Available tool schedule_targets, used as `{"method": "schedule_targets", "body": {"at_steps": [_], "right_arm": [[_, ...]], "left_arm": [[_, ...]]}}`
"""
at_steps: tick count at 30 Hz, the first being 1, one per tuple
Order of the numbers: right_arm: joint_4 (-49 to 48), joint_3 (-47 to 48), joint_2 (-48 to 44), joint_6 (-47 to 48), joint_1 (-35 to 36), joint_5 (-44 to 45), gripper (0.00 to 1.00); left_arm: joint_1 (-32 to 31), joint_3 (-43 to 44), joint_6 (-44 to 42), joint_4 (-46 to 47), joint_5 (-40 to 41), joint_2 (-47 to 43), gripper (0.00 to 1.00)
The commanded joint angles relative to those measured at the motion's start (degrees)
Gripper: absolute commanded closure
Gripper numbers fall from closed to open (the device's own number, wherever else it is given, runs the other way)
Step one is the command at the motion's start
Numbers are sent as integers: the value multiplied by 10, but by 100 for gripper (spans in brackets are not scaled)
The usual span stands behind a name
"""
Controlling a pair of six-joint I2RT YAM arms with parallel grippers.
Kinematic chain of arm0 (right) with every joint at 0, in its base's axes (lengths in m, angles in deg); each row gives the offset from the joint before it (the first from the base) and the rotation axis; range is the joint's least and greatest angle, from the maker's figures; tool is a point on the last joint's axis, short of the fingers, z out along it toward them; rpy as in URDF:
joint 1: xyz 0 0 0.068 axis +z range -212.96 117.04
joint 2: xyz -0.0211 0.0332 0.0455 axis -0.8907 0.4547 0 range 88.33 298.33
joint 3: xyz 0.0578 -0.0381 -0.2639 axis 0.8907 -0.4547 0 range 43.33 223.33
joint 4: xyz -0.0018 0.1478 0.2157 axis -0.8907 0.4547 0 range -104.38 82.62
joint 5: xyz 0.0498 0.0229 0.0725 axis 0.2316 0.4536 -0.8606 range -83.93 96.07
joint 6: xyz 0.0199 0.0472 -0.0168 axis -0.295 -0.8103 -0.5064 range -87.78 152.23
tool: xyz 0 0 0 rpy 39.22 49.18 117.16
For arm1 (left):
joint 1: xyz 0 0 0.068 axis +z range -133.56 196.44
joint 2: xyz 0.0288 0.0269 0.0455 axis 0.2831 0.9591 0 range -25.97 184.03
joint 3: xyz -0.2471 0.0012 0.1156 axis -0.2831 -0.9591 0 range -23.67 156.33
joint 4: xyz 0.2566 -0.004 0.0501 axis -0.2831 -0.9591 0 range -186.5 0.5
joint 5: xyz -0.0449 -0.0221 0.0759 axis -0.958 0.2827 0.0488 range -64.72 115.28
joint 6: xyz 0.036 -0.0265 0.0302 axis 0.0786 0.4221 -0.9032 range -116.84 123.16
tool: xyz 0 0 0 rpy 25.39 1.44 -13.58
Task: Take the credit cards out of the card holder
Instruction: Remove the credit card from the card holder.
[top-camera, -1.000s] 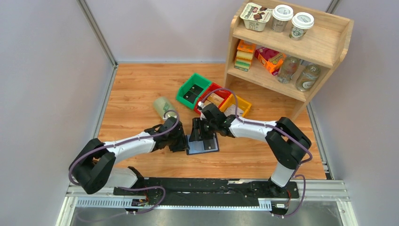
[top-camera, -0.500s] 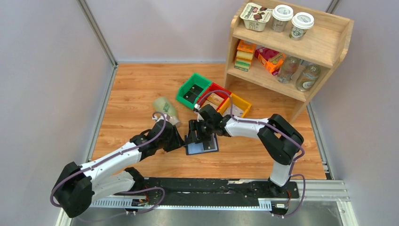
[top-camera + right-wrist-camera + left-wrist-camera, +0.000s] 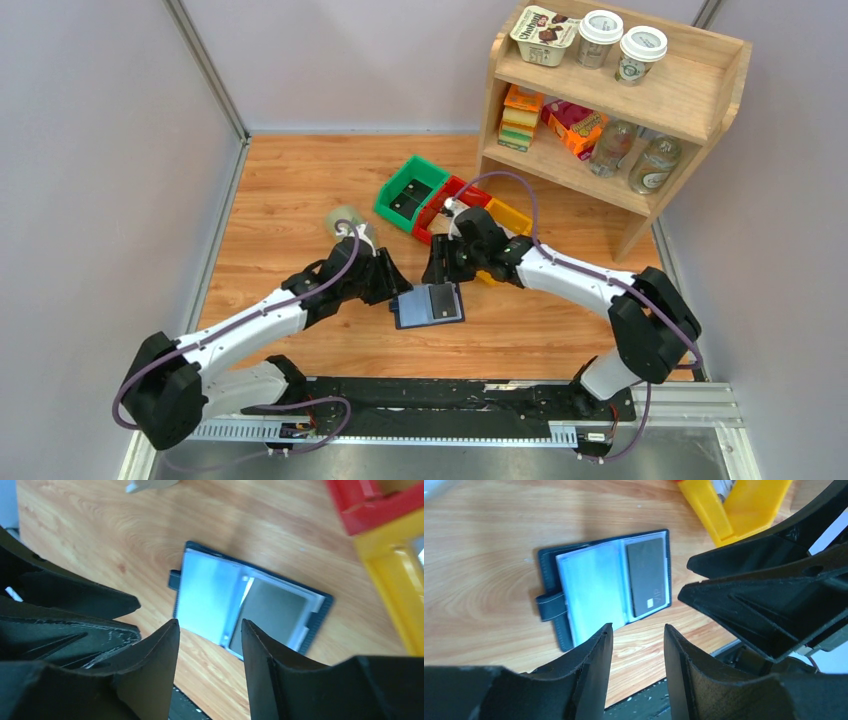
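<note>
The card holder (image 3: 429,305) lies open and flat on the wooden table, its pale blue sleeves facing up. It also shows in the left wrist view (image 3: 594,592) and the right wrist view (image 3: 210,597). One dark grey credit card (image 3: 647,576) sits in the right-hand sleeve, also seen in the right wrist view (image 3: 274,611). My left gripper (image 3: 396,288) is open and empty, just left of the holder. My right gripper (image 3: 436,274) is open and empty, just above the holder's far edge. Neither touches the holder.
Green (image 3: 409,190), red (image 3: 447,197) and yellow (image 3: 511,215) bins stand in a row behind the holder. A clear plastic container (image 3: 346,222) lies on its side at the left. A wooden shelf (image 3: 640,100) with groceries stands at the back right.
My right gripper has lifted off the card holder and drawn back to the right. My left gripper has shifted up beside the holder's left edge. The holder now lies uncovered.
</note>
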Motion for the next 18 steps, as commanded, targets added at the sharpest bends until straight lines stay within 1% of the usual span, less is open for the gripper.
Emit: {"method": "schedule_targets", "body": {"at_steps": [1,5,6,9,10,14,18], "right_arm": [[30,-30,-35,25,-18,47,51],[27,-50,-42,28,-20,54,57],[24,-56,-43,27,-20,54,61],[10,-71,-36,23,-20,59,64],[4,-74,-32,21,-20,59,66],[-13,-81,-16,17,-20,59,68],[-18,-86,1,18,-19,70,70]], "left_arm": [[-1,35,-7,70,-63,47,50],[-1,44,-10,93,-82,99,50],[-1,46,-10,98,-84,111,50],[-1,50,-10,110,-88,141,50],[-1,52,-10,113,-88,155,50],[-1,59,-11,140,-78,191,50],[-1,62,-13,142,-65,228,51]]}}
